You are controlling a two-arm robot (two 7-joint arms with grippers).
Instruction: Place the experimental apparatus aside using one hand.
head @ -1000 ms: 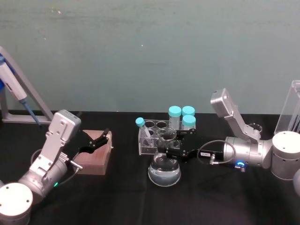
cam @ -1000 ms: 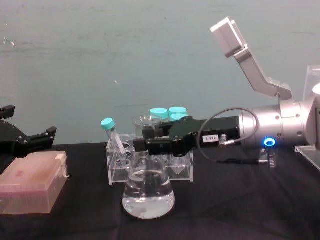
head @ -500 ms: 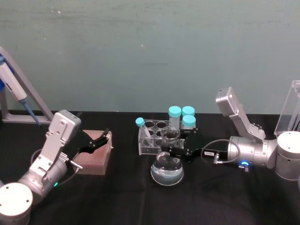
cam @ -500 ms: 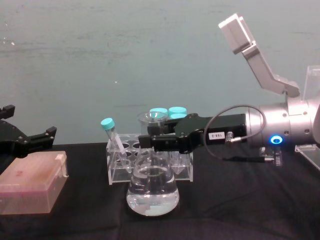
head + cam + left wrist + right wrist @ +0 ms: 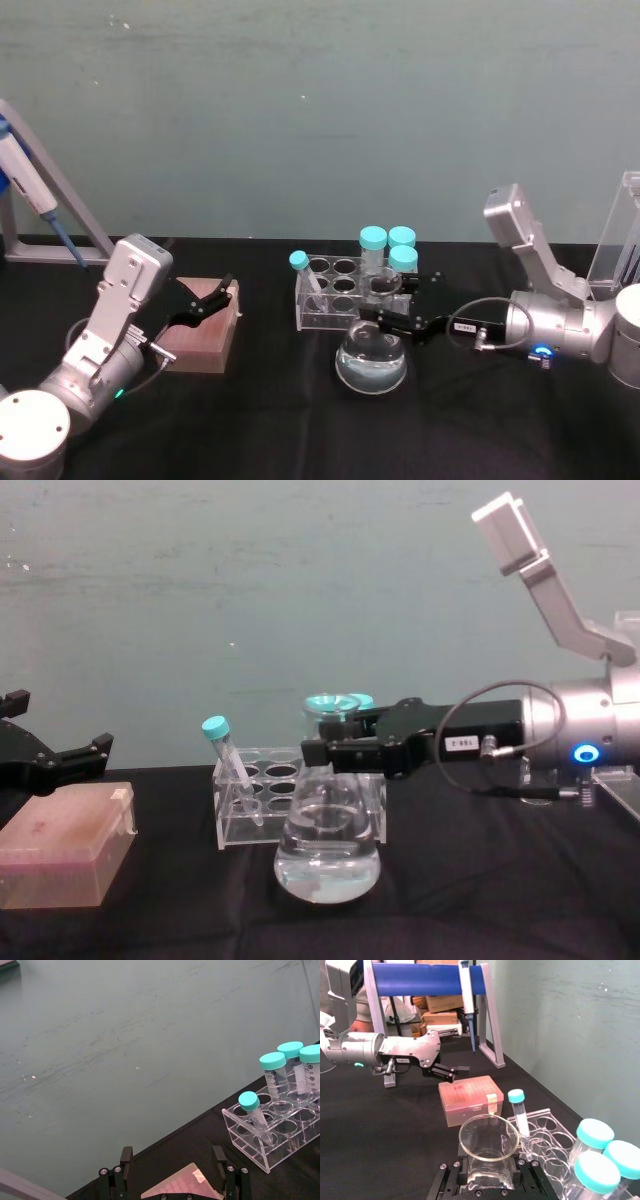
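Note:
A conical flask (image 5: 371,365) of clear liquid sits low over the black cloth in front of a clear tube rack (image 5: 345,295). My right gripper (image 5: 388,318), black with a white label and a looped grey cable, is shut on the flask's neck. From the chest, the right gripper (image 5: 325,752) reaches in from the right and clamps the flask (image 5: 328,855) just below its rim. The flask's open mouth (image 5: 488,1137) sits between the right gripper (image 5: 490,1172) fingers. I cannot tell whether the flask touches the cloth. My left gripper (image 5: 212,297) hangs open over a pink box (image 5: 205,335).
The tube rack (image 5: 250,800) holds teal-capped tubes, one of them leaning. A tall clear acrylic stand (image 5: 620,240) is at the far right edge. A pipette stand (image 5: 40,210) is at the far left. The pink box (image 5: 60,855) lies under the left gripper (image 5: 60,765).
My right gripper has carried the flask to the right, still in front of the tube rack. The left arm has not moved.

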